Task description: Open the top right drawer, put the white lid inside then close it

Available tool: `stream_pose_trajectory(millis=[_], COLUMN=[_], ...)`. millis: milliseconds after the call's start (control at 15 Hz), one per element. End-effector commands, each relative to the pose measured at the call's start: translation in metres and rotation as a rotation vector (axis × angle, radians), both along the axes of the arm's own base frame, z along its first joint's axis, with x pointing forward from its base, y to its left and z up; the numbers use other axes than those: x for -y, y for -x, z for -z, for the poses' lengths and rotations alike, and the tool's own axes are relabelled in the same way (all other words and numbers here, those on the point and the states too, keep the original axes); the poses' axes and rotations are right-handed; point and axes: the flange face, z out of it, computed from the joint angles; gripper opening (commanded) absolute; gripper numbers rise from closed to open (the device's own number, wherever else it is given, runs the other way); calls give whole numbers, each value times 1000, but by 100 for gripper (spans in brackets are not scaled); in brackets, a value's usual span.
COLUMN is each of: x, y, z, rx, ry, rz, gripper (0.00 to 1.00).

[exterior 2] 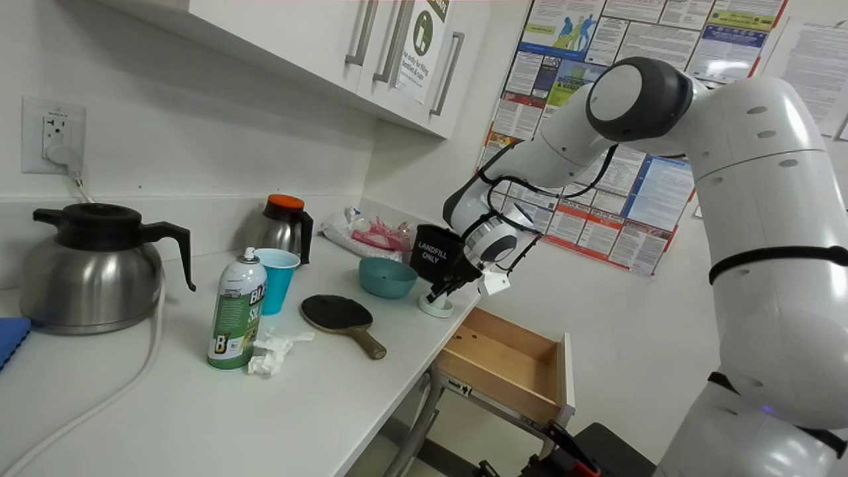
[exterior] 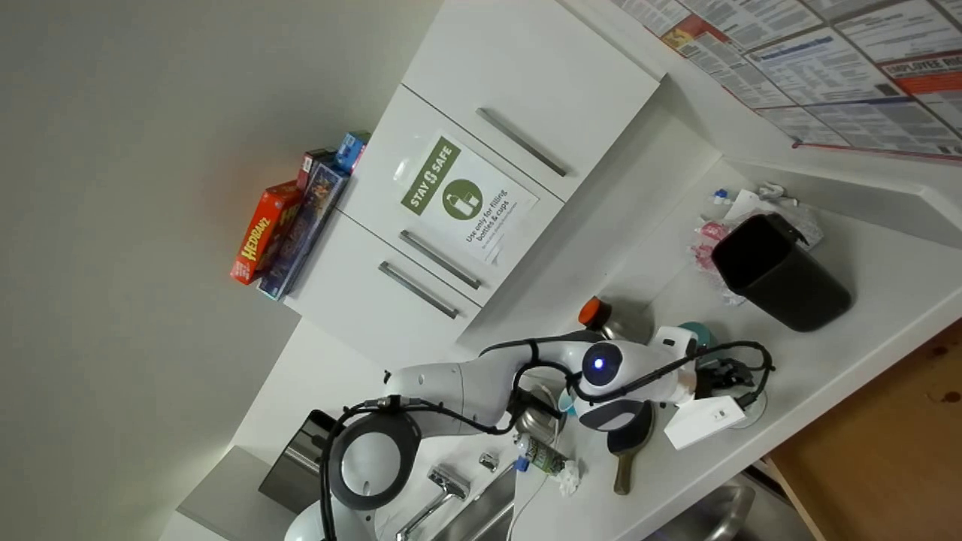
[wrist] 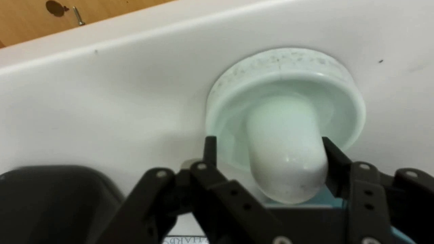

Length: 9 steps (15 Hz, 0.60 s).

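Glossy white round lid (wrist: 284, 127) of plastic appearance; white-fronted drawer (exterior 2: 510, 348) with a wood interior.
Lid: smooth, with reflective highlights on the knob and dark scuffs on the rim. Drawer: brown wood inside, dark-knotted, with low sheen. Black two-fingered gripper (wrist: 268, 145): matt links with bright metal fasteners. Flat white laminate-look countertop (exterior 2: 199, 424): smooth, with a faint gloss along the front edge. Squat silver metal carafe (exterior 2: 93, 278): lustrous body, black plastic top and handle. Black round-faced paddle (exterior 2: 336, 311) with brown wood-look grip: matt face. Black tapered plastic bin (exterior: 797, 289): matt. Bright-blue tapered plastic cup (exterior 2: 278, 281): smooth. Crumpled white paper tissue (exterior 2: 270, 356): rough, creased.
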Motion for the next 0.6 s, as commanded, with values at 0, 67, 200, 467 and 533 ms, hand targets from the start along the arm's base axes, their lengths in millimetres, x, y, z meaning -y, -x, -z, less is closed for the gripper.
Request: stream_pose_trajectory(millis=[0,67,200,467,533], x=[-1,-1,-2,1,3], y=[-11,-11,-11,1,5], z=[1,1,0,-12,-18], rx=[4,2,1,-2,5], ry=[-13,-12,-11,1,2], rz=[6,9,19,82,99], gripper=[43,37,24,24,24])
